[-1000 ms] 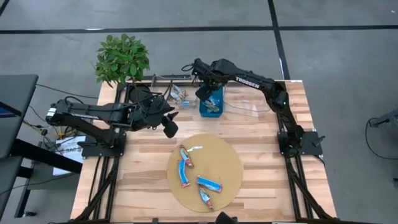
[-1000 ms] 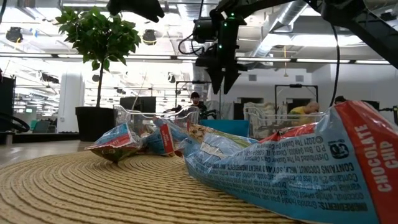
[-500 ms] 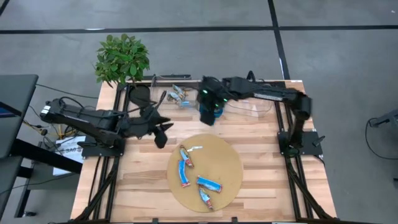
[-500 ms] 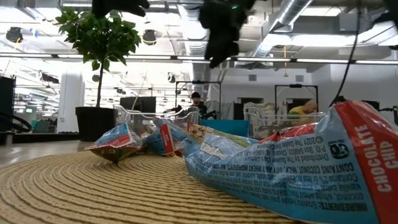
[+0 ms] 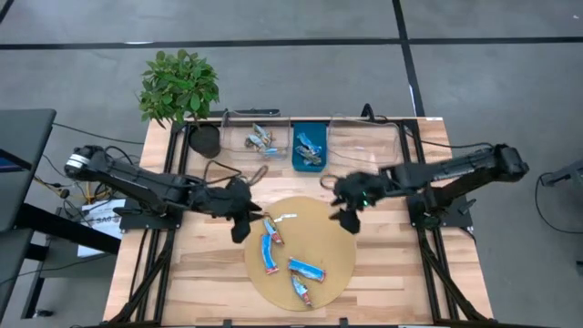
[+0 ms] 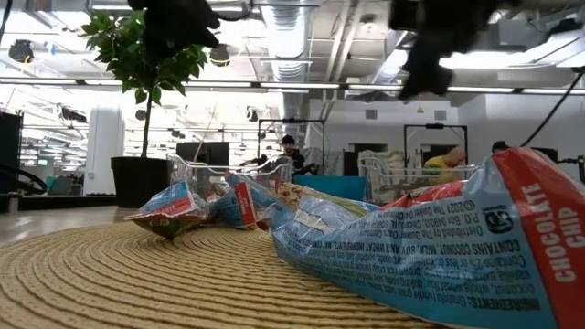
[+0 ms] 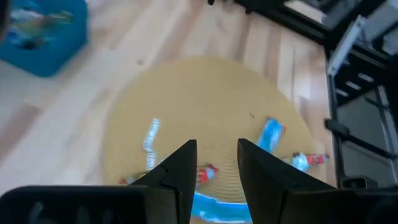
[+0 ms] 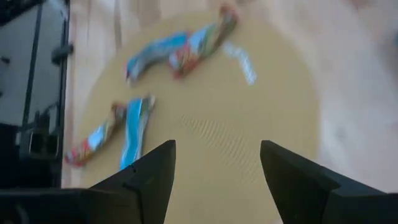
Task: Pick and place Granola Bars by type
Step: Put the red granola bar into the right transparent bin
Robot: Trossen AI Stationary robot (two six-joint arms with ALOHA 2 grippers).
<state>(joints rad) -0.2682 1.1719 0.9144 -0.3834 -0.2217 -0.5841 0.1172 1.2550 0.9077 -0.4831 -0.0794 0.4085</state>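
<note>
Several granola bars lie flat on a round woven mat [image 5: 319,232]: two blue bars with red ends [image 5: 271,230] [image 5: 271,258], a blue one [image 5: 306,269], another [image 5: 299,290] and a pale wrapper [image 5: 285,218]. More bars sit in the blue bin [image 5: 308,150] and in a clear bin [image 5: 258,139] at the far edge. My left gripper [image 5: 241,223] [image 7: 214,168] hovers open above the mat's left edge. My right gripper [image 5: 347,215] [image 8: 216,168] hovers open above the mat's right edge. Both are empty.
A potted plant [image 5: 179,87] stands at the far left corner, in a dark pot [image 5: 206,139]. A second clear bin [image 5: 364,146] stands right of the blue one. Bare wood [image 5: 200,273] lies left and right of the mat.
My right gripper has swung from above the blue bin at the far edge toward the near edge and now hangs over the mat's right side. My left gripper has moved toward the near edge, reaching the mat's left side. The bars have stayed in place.
</note>
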